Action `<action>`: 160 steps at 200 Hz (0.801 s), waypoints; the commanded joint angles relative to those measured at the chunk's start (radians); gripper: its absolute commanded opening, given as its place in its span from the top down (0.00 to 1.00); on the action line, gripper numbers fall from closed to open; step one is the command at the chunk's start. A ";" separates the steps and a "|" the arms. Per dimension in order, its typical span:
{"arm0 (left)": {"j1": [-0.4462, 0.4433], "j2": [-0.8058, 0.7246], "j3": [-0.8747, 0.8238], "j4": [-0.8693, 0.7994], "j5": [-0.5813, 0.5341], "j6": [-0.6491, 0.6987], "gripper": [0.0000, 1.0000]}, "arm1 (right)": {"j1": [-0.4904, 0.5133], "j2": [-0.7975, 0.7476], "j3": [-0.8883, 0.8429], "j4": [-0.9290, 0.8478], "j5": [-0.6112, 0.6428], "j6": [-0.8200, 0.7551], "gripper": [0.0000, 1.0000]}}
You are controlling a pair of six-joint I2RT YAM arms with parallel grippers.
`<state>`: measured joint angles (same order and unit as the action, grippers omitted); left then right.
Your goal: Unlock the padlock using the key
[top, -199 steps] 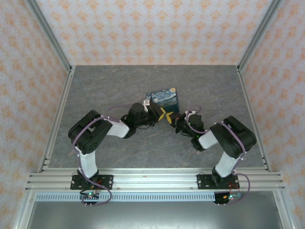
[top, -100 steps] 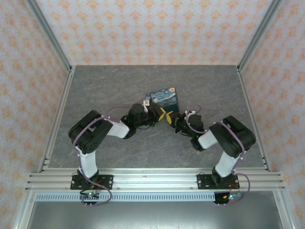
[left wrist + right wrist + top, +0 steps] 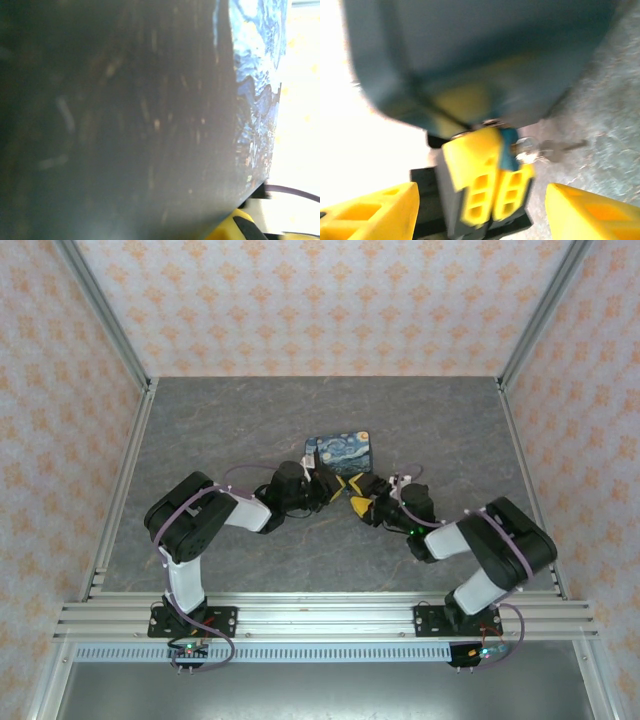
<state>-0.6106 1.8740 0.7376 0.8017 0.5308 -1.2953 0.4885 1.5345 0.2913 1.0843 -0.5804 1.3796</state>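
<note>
The right pincer (image 3: 358, 502) had opened within the last second. Before it was shut; now its yellow fingers (image 3: 375, 212) stood wide apart and held nothing. It had also moved a little back, away from the box (image 3: 340, 451), which lay near the middle of the worktop (image 3: 220, 420).

The left pincer (image 3: 330, 486) was closed at the near edge of the box. It seemed to pinch a small teal part there, but I could not tell what that part was. The key (image 3: 549, 149), with its ring, showed just beside this closed pincer, low over the grey surface.

In my judgement the right side had let the key go. So either the turn was finished or a new grip was needed. Whether the lock was already open could not be seen.
</note>
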 commanded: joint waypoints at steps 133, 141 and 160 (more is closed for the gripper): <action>0.032 -0.060 0.143 -0.484 0.190 0.264 1.00 | 0.123 -0.287 0.287 -1.079 0.277 -0.987 0.52; 0.033 -0.061 0.145 -0.489 0.200 0.264 1.00 | 0.130 -0.280 0.291 -1.079 0.285 -1.016 0.53; 0.035 -0.061 0.154 -0.510 0.218 0.267 1.00 | 0.158 -0.262 0.308 -1.089 0.312 -1.089 0.54</action>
<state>-0.5797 1.8404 0.8692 0.3950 0.6662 -1.0306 0.6159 1.2549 0.5499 0.0242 -0.3504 0.4267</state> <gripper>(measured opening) 0.106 0.470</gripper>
